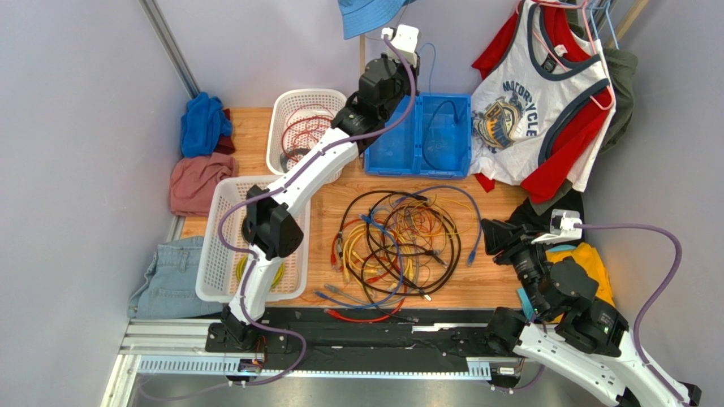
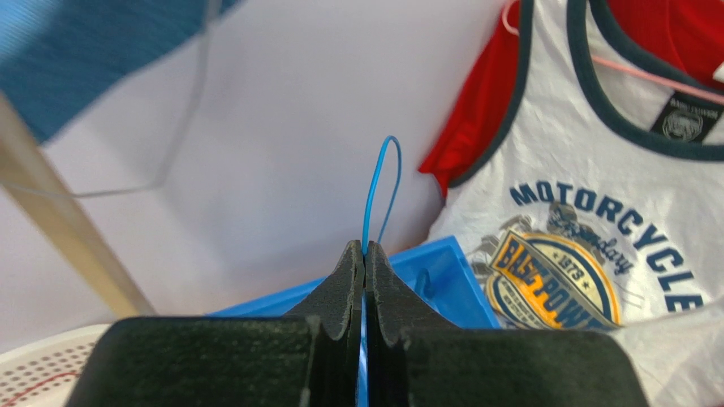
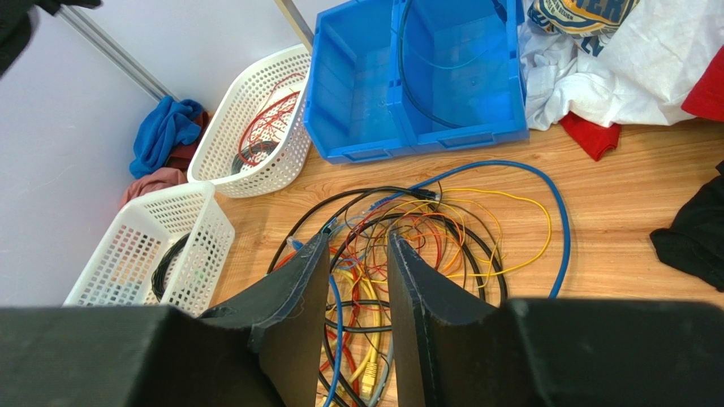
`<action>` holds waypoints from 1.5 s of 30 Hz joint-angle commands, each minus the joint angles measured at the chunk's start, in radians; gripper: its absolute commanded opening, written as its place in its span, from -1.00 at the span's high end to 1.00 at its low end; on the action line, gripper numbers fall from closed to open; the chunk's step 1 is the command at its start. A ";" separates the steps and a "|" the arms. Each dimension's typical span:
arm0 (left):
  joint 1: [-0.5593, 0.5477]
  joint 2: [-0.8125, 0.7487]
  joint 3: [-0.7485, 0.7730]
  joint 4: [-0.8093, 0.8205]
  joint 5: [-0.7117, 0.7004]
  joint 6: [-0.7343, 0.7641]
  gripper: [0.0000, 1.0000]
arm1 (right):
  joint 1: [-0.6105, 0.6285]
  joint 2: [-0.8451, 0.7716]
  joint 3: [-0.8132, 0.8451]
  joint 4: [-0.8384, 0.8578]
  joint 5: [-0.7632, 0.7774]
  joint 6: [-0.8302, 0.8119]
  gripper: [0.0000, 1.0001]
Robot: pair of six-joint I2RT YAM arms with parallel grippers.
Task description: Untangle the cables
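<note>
Checking in from the remote station. The cables (image 1: 398, 246) sit mid-tabletop (image 1: 501, 288) as one loose, roundish nest of loops: black, yellow, orange, red and blue cords all crossing each other, with small plug ends poking out around the edges. The heap has no real long axis, it's about as wide as it is deep. A thicker blue cable (image 3: 544, 195) arcs around its right side, and a red cord (image 1: 365, 316) lies along the near edge, running left to right.

My left end effector (image 2: 364, 252) is up by the back wall, above the blue bin (image 1: 387, 148), fingers squeezed fully together on a thin blue cord (image 2: 380, 182). That cord pokes straight up out of the fingertips in a narrow hairpin loop.

My right end effector (image 3: 357, 242) hangs off to the right of the heap, fingers partly apart with nothing between them.

Two white baskets (image 1: 293, 110) (image 1: 223, 254) on the left each have a few cords in them, and the bin holds a black one.
</note>
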 commanded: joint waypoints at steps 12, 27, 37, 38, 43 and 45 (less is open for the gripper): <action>0.016 -0.092 0.033 0.038 -0.170 0.162 1.00 | 0.002 -0.046 0.002 0.036 0.021 -0.018 0.31; 0.020 -0.110 -0.008 0.031 -0.342 0.294 1.00 | 0.002 -0.057 -0.010 0.054 0.005 -0.015 0.31; 0.026 0.052 0.002 0.106 -0.299 0.302 1.00 | 0.004 -0.051 -0.013 0.050 0.014 -0.018 0.31; 0.026 0.074 0.002 0.098 -0.301 0.289 1.00 | 0.002 -0.043 -0.013 0.050 0.012 -0.018 0.31; 0.032 0.112 -0.036 0.089 -0.290 0.223 1.00 | 0.002 -0.016 -0.009 0.053 0.017 -0.023 0.31; 0.034 0.129 -0.039 0.074 -0.296 0.211 1.00 | 0.002 -0.010 -0.009 0.053 0.018 -0.025 0.31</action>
